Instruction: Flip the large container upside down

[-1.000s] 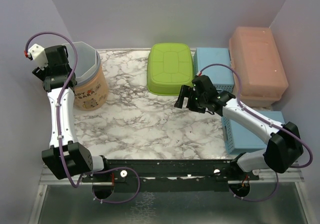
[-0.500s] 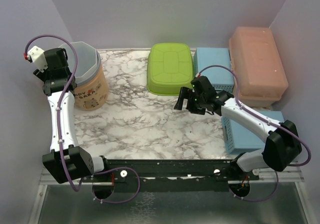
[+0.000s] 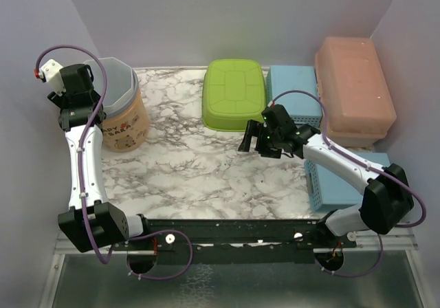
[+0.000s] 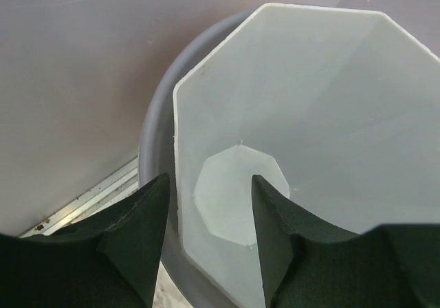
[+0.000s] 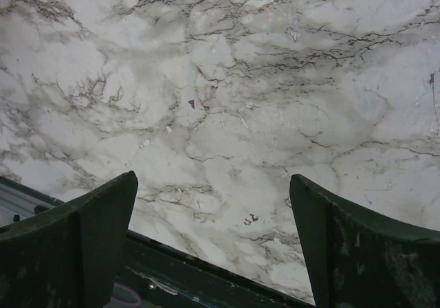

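Observation:
The large container [image 3: 125,119] is a tan tub with a grey rim, standing upright at the back left of the marble table. In the left wrist view its pale octagonal inside [image 4: 302,115] faces up, and it holds nothing. My left gripper [image 3: 84,91] hangs over the tub's left rim. It is open, one finger [image 4: 130,246] outside the wall and the other [image 4: 289,246] inside, with the rim [image 4: 161,143] between them. My right gripper [image 3: 249,140] is open and empty above the table's middle. In the right wrist view [image 5: 213,179] only bare marble shows below it.
A green tub [image 3: 234,93] lies upside down at the back centre, just behind my right gripper. A blue basket [image 3: 294,91] stands beside it, a pink box [image 3: 354,91] stands at the back right, and another blue basket [image 3: 340,181] stands at the right front. The purple wall is close to my left arm.
My left gripper has stayed nearly still over the tub's rim. My right gripper has barely moved. The tub has not moved.

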Controlling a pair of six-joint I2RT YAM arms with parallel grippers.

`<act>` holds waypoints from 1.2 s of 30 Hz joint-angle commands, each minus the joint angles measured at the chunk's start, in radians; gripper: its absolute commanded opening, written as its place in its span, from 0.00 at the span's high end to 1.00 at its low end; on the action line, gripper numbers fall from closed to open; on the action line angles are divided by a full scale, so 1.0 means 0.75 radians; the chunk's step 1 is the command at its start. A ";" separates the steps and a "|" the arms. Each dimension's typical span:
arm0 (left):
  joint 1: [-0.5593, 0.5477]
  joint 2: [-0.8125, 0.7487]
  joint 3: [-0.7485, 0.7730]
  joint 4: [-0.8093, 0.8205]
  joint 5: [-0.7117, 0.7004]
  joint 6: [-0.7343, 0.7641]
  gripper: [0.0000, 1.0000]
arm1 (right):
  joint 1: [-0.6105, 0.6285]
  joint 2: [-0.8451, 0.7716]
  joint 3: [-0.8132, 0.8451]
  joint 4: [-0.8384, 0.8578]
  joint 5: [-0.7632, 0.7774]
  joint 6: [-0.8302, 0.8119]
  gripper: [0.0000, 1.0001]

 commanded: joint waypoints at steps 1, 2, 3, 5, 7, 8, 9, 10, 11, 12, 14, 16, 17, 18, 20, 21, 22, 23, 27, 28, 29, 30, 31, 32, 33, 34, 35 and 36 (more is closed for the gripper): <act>0.000 -0.018 -0.001 0.010 0.019 0.009 0.47 | 0.004 -0.002 0.048 -0.016 -0.040 -0.009 0.04; 0.001 -0.015 -0.008 0.010 0.015 0.010 0.47 | 0.004 -0.006 0.048 -0.012 -0.045 -0.009 0.04; 0.000 -0.013 -0.016 0.010 0.007 0.012 0.47 | 0.004 -0.010 0.048 -0.009 -0.048 -0.010 0.04; 0.000 -0.012 -0.033 0.010 -0.003 0.019 0.47 | 0.004 -0.017 0.048 -0.007 -0.045 -0.012 0.04; -0.001 -0.011 -0.056 0.010 -0.027 0.028 0.47 | 0.004 -0.016 0.051 -0.008 -0.038 -0.017 0.04; -0.001 -0.007 -0.068 0.010 -0.042 0.033 0.47 | 0.004 -0.013 0.052 -0.011 -0.035 -0.019 0.04; 0.000 -0.005 -0.078 0.010 -0.049 0.037 0.47 | 0.004 -0.009 0.053 -0.014 -0.035 -0.019 0.04; 0.001 -0.004 -0.084 0.010 -0.049 0.041 0.47 | 0.004 -0.004 0.055 -0.019 -0.034 -0.019 0.04; -0.001 -0.004 -0.091 0.012 -0.047 0.043 0.47 | 0.004 0.000 0.057 -0.024 -0.036 -0.020 0.04; -0.001 -0.004 -0.094 0.014 -0.044 0.042 0.48 | 0.004 0.001 0.057 -0.025 -0.037 -0.017 0.04; -0.001 -0.006 -0.103 0.021 -0.032 0.040 0.49 | 0.004 0.000 0.054 -0.019 -0.041 -0.013 0.04; -0.001 -0.010 -0.115 0.034 -0.017 0.037 0.50 | 0.004 -0.006 0.047 0.000 -0.060 -0.032 0.04; 0.000 -0.010 -0.122 0.042 -0.008 0.034 0.50 | 0.004 -0.010 0.045 0.007 -0.065 -0.038 0.04; -0.001 -0.013 -0.126 0.046 -0.001 0.031 0.51 | 0.004 -0.012 0.043 0.007 -0.062 -0.039 0.04; 0.000 -0.016 -0.131 0.050 0.016 0.028 0.54 | 0.004 -0.016 0.047 -0.003 -0.054 -0.043 0.04; 0.000 -0.014 -0.131 0.052 0.024 0.029 0.55 | 0.004 -0.018 0.047 -0.005 -0.050 -0.044 0.04; 0.000 -0.017 -0.130 0.053 0.027 0.030 0.56 | 0.004 -0.020 0.045 -0.005 -0.046 -0.043 0.04; 0.000 -0.019 -0.130 0.054 0.027 0.033 0.56 | 0.004 -0.021 0.044 -0.007 -0.045 -0.042 0.04; 0.001 -0.031 -0.120 0.055 0.029 0.066 0.65 | 0.005 -0.018 0.037 0.001 -0.047 -0.046 0.04; 0.000 -0.035 -0.115 0.054 0.032 0.077 0.70 | 0.004 -0.016 0.036 -0.001 -0.047 -0.047 0.04; 0.001 -0.040 -0.111 0.053 0.031 0.087 0.73 | 0.004 -0.012 0.039 -0.001 -0.047 -0.048 0.04; 0.001 -0.046 -0.108 0.053 0.031 0.095 0.76 | 0.004 -0.010 0.041 -0.001 -0.048 -0.049 0.04; 0.001 -0.051 -0.107 0.054 0.030 0.102 0.79 | 0.004 -0.008 0.043 0.001 -0.049 -0.048 0.04; 0.000 -0.057 -0.104 0.053 0.028 0.106 0.84 | 0.004 -0.007 0.046 -0.001 -0.049 -0.050 0.04; 0.000 -0.064 -0.102 0.053 0.028 0.110 0.88 | 0.004 -0.007 0.050 -0.001 -0.050 -0.050 0.04; 0.000 -0.068 -0.099 0.053 0.029 0.112 0.89 | 0.004 -0.006 0.052 -0.001 -0.051 -0.051 0.04; 0.000 -0.073 -0.095 0.052 0.031 0.116 0.92 | 0.004 -0.006 0.052 0.002 -0.051 -0.053 0.04; 0.001 -0.077 -0.089 0.053 0.034 0.118 0.94 | 0.004 -0.009 0.053 0.005 -0.052 -0.058 0.04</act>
